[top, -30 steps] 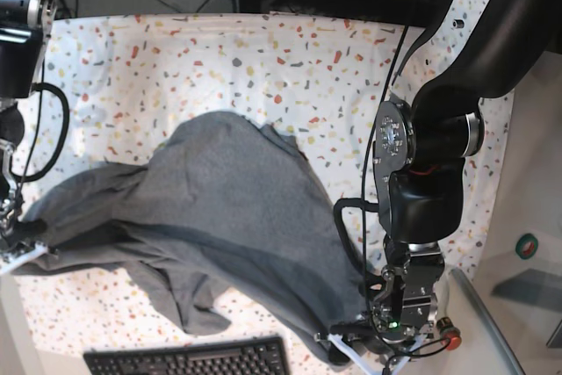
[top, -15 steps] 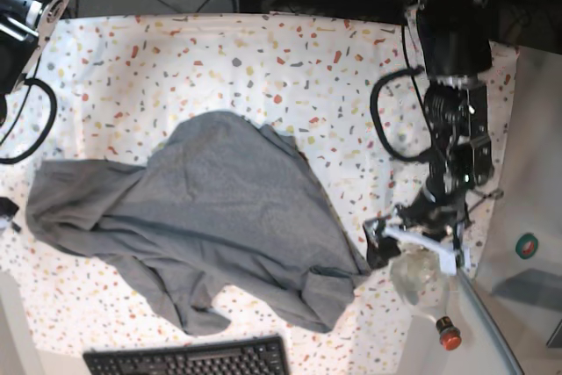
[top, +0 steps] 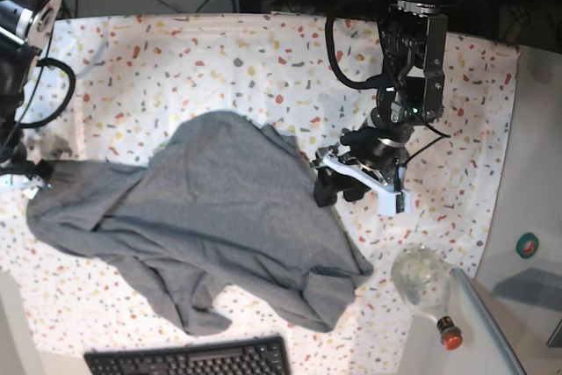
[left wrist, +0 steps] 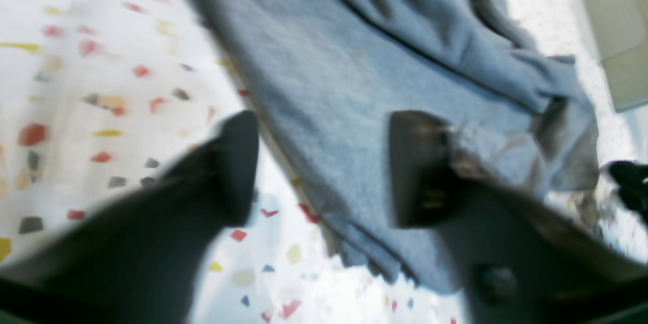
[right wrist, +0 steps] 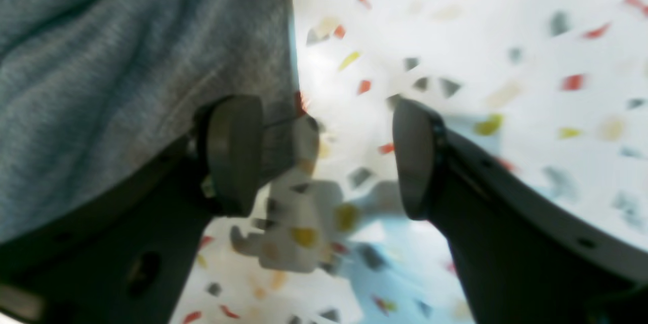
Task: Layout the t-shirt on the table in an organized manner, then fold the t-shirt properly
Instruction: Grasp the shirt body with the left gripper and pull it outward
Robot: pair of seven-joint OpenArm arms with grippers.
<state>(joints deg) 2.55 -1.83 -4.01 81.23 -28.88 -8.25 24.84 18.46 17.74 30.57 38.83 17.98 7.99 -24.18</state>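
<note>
Evidently mid-layout: t-shirt [top: 211,226] rumpled on the table [top: 219,50], left gripper [top: 358,183] and right gripper [right wrist: 324,157] apparently wide, empty beside it; regrasp edges next.

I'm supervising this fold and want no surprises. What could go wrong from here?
The t-shirt lies bunched, with layers overlapping near its lower hem; the open left end effector could pinch several layers at once. A clear bottle sits close to the shirt's lower corner; a pull that way might knock it.
</note>
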